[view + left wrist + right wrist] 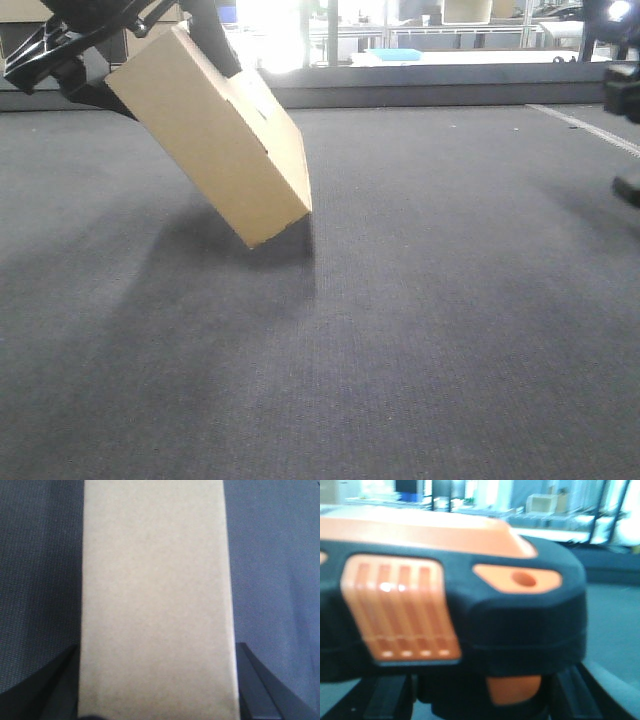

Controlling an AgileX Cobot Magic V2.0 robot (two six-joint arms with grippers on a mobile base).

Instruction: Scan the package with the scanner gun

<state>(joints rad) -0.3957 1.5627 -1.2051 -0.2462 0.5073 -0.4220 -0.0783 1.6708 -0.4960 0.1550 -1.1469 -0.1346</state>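
Observation:
The package (pixel 215 130), a flat tan cardboard box, hangs tilted above the grey carpet at the upper left, its low corner pointing down to the right. My left gripper (pixel 60 55) is shut on its upper end. In the left wrist view the package (pixel 155 595) fills the middle, and dark fingers (pixel 252 685) press against both of its sides. The scanner gun (pixel 470 605), black with orange panels, fills the right wrist view. My right gripper (pixel 480 702) is shut on it from below. The front view catches only dark parts of the right arm (pixel 622 90) at the right edge.
Grey carpet (pixel 400 330) covers the whole work surface. A low dark ledge (pixel 430 92) runs along the back, with bright windows and shelving behind it. A pale line (pixel 590 128) crosses the carpet at the far right.

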